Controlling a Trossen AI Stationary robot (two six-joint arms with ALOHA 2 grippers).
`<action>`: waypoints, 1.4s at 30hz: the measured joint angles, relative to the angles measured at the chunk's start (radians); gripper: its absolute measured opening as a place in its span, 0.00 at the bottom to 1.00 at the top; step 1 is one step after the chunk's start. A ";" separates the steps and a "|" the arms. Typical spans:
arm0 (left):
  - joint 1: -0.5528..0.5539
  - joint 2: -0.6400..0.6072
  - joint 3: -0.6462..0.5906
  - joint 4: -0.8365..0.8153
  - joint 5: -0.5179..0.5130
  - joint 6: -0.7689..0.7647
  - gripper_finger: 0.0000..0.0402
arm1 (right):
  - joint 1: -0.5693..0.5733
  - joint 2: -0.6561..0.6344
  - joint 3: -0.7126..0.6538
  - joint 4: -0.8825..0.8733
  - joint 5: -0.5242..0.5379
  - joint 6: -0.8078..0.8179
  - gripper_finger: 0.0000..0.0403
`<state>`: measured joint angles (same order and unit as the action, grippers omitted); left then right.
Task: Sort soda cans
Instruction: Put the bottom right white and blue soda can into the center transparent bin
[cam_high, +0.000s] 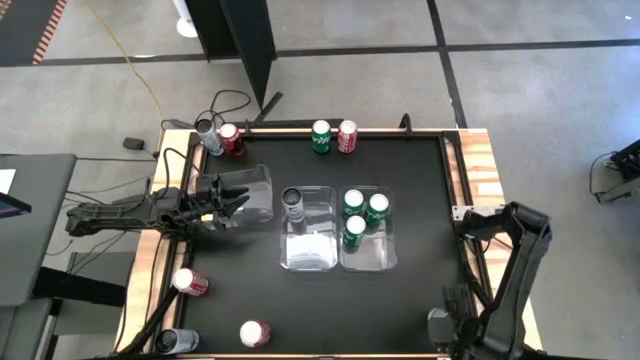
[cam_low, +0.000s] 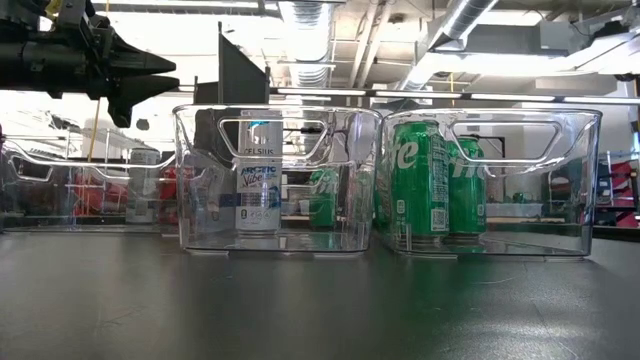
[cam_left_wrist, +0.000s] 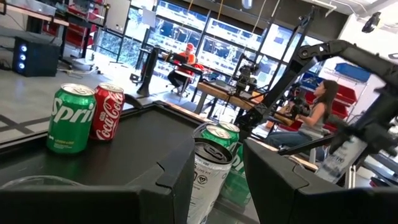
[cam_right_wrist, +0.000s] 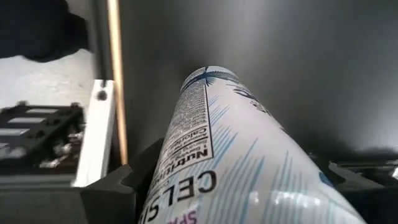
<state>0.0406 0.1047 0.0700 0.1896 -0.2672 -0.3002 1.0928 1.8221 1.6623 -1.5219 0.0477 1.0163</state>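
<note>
Sorting partly done: three green cans (cam_high: 358, 214) and one silver can (cam_high: 293, 202) binned, red cans (cam_high: 190, 283) still loose, another silver can (cam_right_wrist: 230, 162) clamped by right gripper (cam_right_wrist: 236, 186), left gripper (cam_high: 232, 203) held narrow and empty over left bin (cam_high: 258, 180).

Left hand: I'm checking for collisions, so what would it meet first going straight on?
Probably the silver can standing in the middle bin, dead ahead of the left hand; depth is hard to judge.

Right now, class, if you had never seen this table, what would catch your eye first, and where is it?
Probably the three green cans packed into the right-hand clear bin at mid-table, beside a bin holding one silver can. Next, the white can lying between the right pincer's fingers at the near right corner, while the left pincer hovers over a third bin.
</note>
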 joint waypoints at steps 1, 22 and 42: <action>0.000 0.000 0.000 0.000 0.000 0.000 0.33 | -0.015 0.000 0.040 -0.024 0.004 -0.026 0.65; 0.000 0.000 0.000 0.000 -0.009 0.030 0.33 | -0.806 -0.050 0.463 0.067 0.147 -0.995 0.65; 0.034 0.073 0.110 -0.017 -0.023 0.087 0.33 | -1.127 0.306 0.655 -0.015 -0.051 -1.257 0.65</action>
<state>0.0746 0.1773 0.1797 0.1726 -0.2899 -0.2131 -0.0339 2.1279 2.3175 -1.5365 -0.0029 -0.2404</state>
